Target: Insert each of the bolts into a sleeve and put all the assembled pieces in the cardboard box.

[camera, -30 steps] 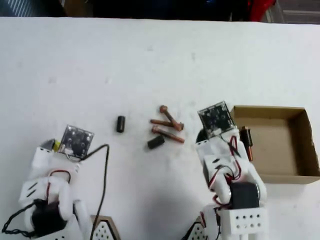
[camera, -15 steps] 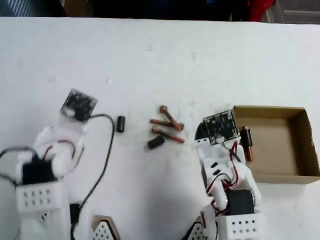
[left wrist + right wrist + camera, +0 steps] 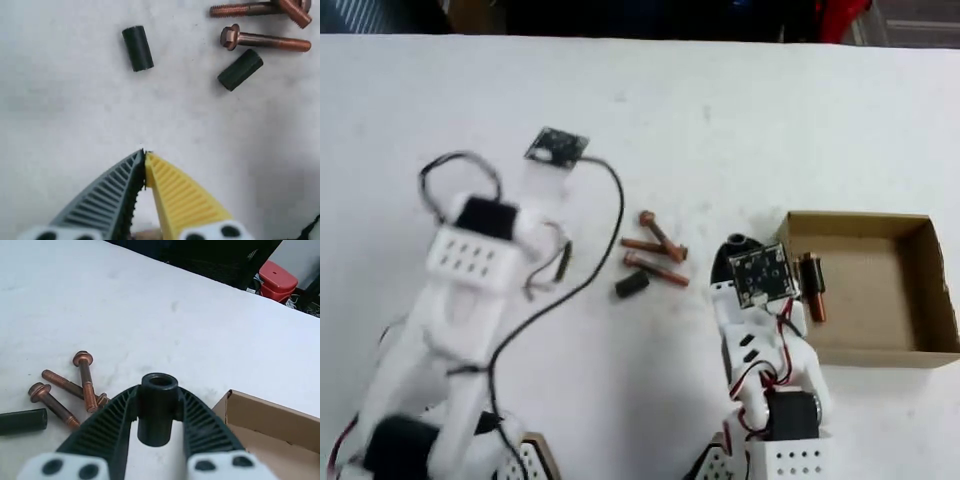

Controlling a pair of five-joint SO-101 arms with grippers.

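My right gripper (image 3: 159,415) is shut on a black sleeve (image 3: 159,407), held upright with its bore showing, just left of the cardboard box (image 3: 920,300). One assembled bolt and sleeve (image 3: 812,285) lies inside the box by its left wall. Three copper bolts (image 3: 655,252) lie crossed mid-table, with a loose sleeve (image 3: 632,285) just in front of them. My left gripper (image 3: 144,153) is shut and holds nothing, a short way from another loose sleeve (image 3: 137,48). Past that sleeve lie the bolts (image 3: 265,40) and the other sleeve (image 3: 240,69).
The left arm (image 3: 470,255) stretches across the table's left half, trailing a black cable (image 3: 590,275). The right arm's base (image 3: 790,450) stands at the near edge. Red objects (image 3: 277,277) sit beyond the table's far edge.
The left arm has swung out from the near-left corner toward the middle, over the lone sleeve. The right arm has drawn back slightly, the sleeve still in its gripper.
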